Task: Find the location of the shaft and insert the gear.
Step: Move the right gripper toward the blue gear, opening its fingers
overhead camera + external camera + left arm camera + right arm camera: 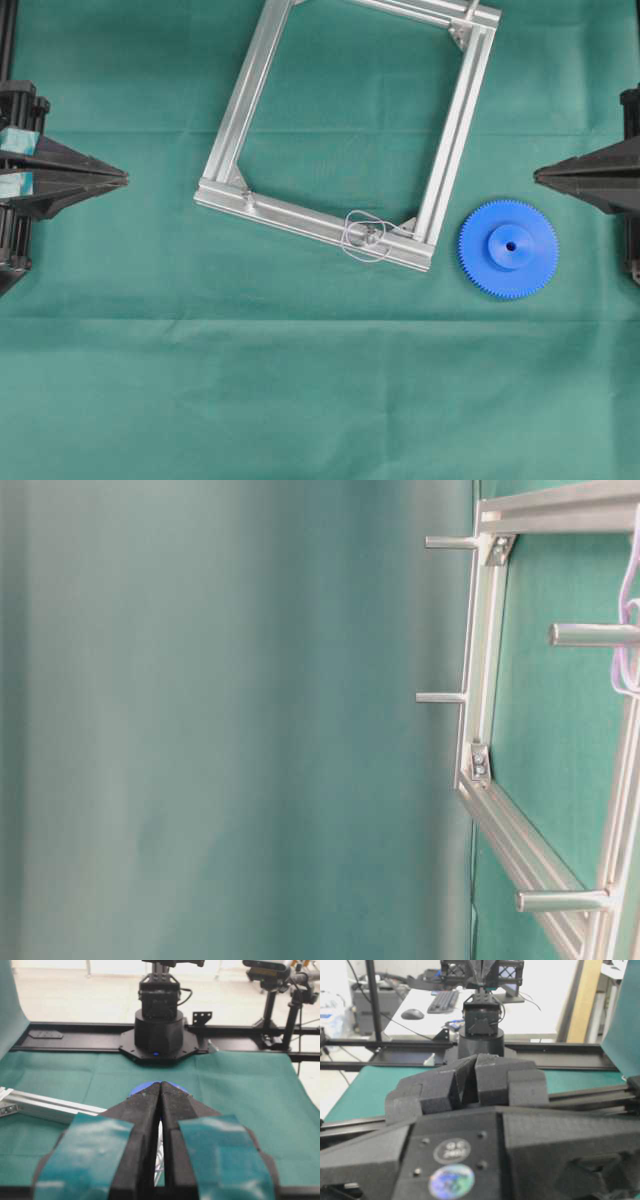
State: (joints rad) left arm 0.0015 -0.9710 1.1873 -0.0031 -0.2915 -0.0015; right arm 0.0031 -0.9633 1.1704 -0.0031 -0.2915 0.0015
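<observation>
nothing is picked up yet, so the task looks to be at its start. the gear (509,247) lies flat on the green cloth (300,400), hub up, towards the right edge and just beside the near right corner of the aluminium frame (250,85). the shaft (371,237) stands on the frame's near rail close to that corner, ringed by pale wire loops (352,240). the left gripper (122,178) sits at the left edge, clenched on nothing; the right gripper (540,174) sits at the right edge, also clenched and empty. next, i judge, the right gripper must open, reach the gear, grasp it, then line the small centre hole over the thin shaft.
</observation>
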